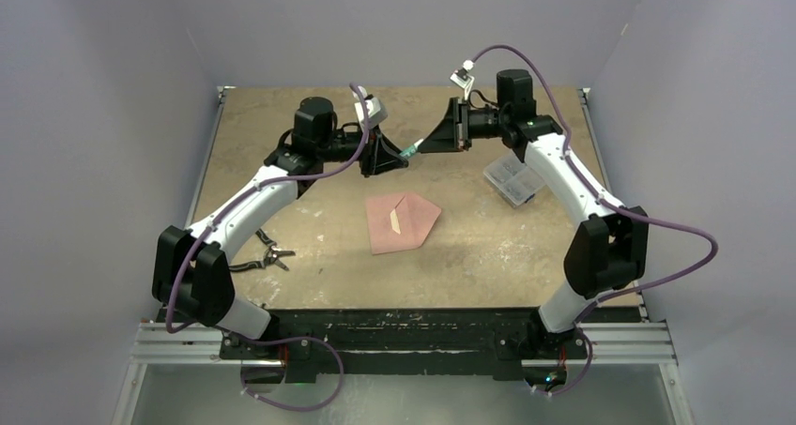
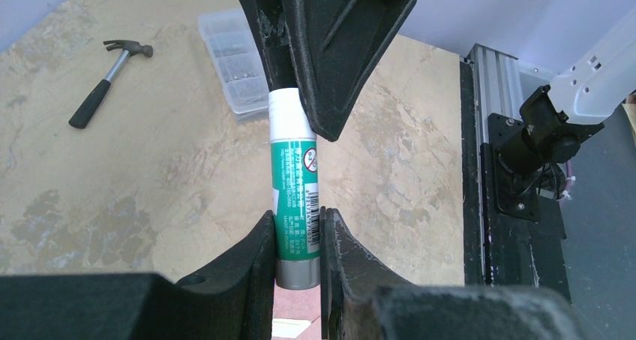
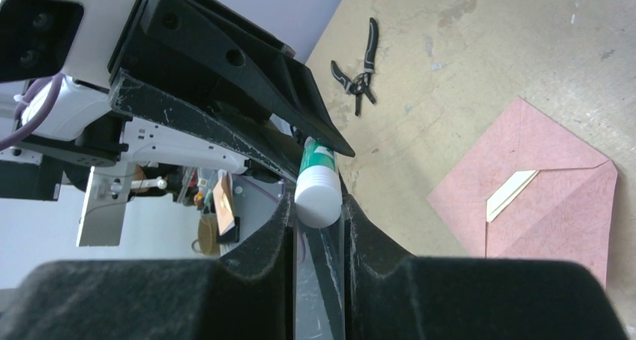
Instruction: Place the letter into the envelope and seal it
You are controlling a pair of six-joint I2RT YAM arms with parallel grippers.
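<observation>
Both arms reach in toward the middle of the far half of the surface [image 1: 282, 162] and meet in the air. Between them a green glue stick [image 1: 411, 150] lies level. The left jaws are closed on its green and grey body. The right jaws are clamped around its white cap.

The salmon-pink envelope [image 1: 390, 233] lies flat on the surface, below the jaws and nearer the arm bases, touching neither. Its triangular flap is open and points toward the right arm, showing a pale strip inside.

The envelope sits near the centre, well away from every edge, with bare surface on all sides. Pliers [image 1: 272, 256] lie well to its left, beside the left arm. A clear plastic box [image 1: 512, 179] lies to its right, by the right arm, and a hammer [image 2: 112, 81] rests near that box.
</observation>
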